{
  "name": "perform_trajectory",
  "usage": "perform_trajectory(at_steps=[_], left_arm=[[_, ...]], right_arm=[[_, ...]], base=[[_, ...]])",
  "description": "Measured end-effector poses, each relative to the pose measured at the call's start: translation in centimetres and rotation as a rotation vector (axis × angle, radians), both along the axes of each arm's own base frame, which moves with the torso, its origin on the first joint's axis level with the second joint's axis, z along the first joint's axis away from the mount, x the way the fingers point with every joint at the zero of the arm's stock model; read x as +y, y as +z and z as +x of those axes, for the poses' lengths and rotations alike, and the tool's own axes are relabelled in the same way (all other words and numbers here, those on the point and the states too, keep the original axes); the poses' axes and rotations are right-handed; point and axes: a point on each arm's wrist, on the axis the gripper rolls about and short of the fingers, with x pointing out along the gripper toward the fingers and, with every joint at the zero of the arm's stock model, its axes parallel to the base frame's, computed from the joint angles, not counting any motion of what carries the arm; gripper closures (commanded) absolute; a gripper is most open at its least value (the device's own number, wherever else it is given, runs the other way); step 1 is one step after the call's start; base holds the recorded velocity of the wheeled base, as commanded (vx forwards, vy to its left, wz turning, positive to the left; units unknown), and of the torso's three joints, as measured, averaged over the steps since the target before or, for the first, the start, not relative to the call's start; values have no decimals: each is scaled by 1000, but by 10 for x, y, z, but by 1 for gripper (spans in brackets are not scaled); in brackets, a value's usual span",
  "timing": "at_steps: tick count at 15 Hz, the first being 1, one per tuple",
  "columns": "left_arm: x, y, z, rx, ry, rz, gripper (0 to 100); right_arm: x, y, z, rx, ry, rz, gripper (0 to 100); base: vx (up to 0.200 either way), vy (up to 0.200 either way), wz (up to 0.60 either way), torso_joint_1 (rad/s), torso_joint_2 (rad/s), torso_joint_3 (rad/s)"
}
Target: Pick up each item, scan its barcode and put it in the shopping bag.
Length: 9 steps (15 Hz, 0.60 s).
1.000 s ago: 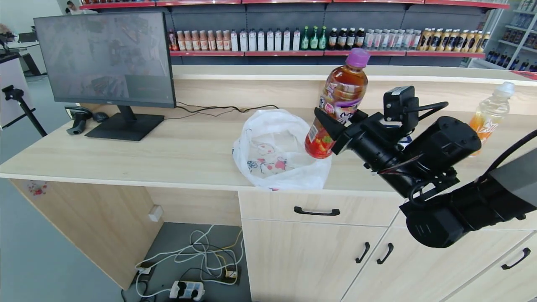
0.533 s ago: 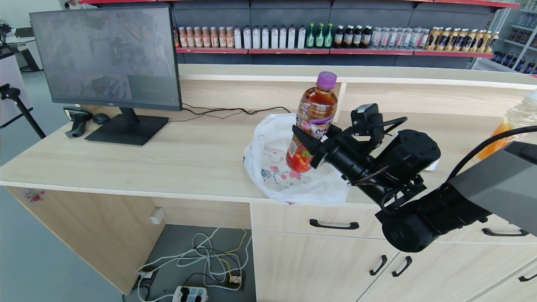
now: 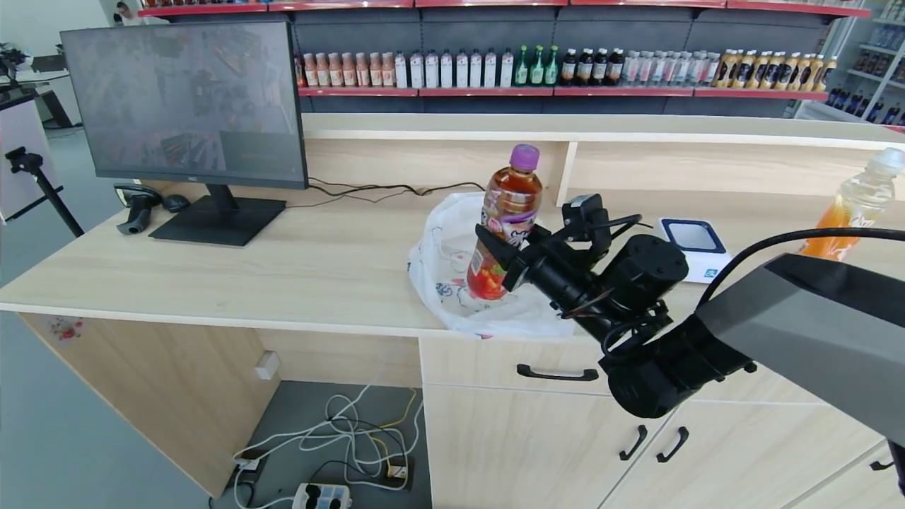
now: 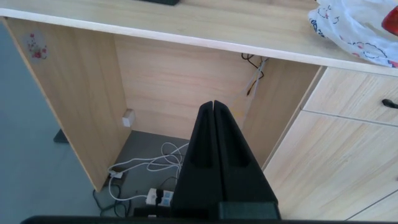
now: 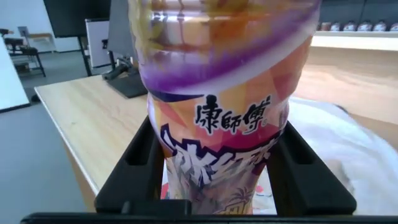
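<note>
Right claw (image 3: 505, 256) pinches the bottle (image 3: 512, 198) low on its label, upright over the open bag (image 3: 444, 249) mid-counter (image 3: 283, 261), likely poised for lowering in. Left claw (image 4: 213, 124) is pressed together, parked at the counter's near side.

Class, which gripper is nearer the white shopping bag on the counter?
Right. The right gripper holds the bottle over the shopping bag. The left gripper is held in front of the counter, well away from the bag.

On the bottle (image 5: 217, 43), big dark characters cross its label (image 5: 233, 121); print on the shelf drinks (image 3: 565, 67) is too small to read.
</note>
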Motion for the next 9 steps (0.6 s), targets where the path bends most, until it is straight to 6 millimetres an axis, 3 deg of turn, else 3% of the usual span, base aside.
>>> perform_trajectory(at_steps=[7,9], left_arm=[[0,0,0,-1,0,0,100],[0,0,0,-1,0,0,100]], right_arm=[[0,-27,32,28,-49,37,100],[9,-31,38,19,-33,51,100]], base=[[0,0,0,0,0,0],[0,0,0,0,0,0]])
